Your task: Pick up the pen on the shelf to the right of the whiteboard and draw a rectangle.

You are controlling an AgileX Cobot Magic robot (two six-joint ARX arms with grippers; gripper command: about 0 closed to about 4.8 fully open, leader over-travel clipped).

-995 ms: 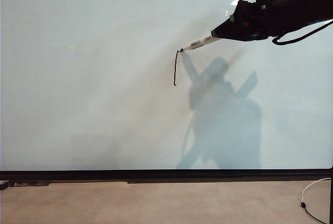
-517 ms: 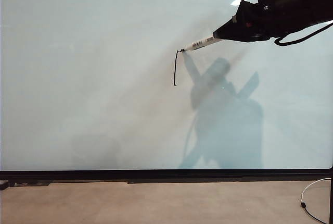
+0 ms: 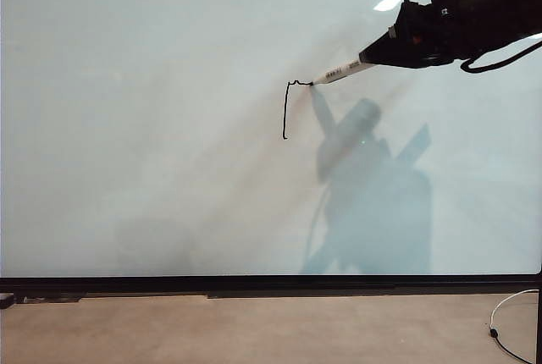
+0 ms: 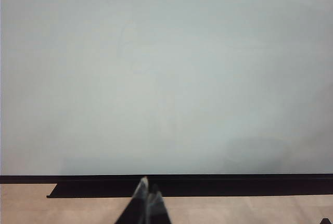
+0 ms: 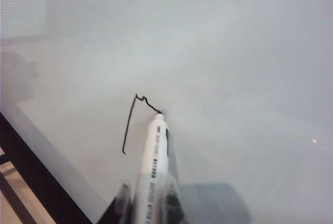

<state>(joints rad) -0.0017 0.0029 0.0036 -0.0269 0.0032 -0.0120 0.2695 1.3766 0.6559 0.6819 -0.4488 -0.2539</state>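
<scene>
The whiteboard (image 3: 152, 127) fills most of the exterior view. My right gripper (image 3: 373, 49) reaches in from the upper right and is shut on the pen (image 3: 343, 69), a slim white marker whose black tip touches the board. Of the rectangle, only a vertical stroke (image 3: 284, 114) and a short wavy top line ending at the tip are drawn. The right wrist view shows the pen (image 5: 152, 166) between the fingers of the right gripper (image 5: 151, 203), its tip at the end of the black line (image 5: 128, 127). My left gripper (image 4: 148, 188) hangs shut below the board's bottom edge, holding nothing. The shelf is out of view.
A thin black frame (image 3: 271, 284) runs along the board's bottom edge above a brown tabletop (image 3: 254, 330). A white cable (image 3: 508, 305) lies at the lower right. The arm's shadow (image 3: 373, 195) falls on the board below the pen.
The pen tip has slid right from the top of the vertical stroke, leaving a short wavy line. The right arm moved right with it.
</scene>
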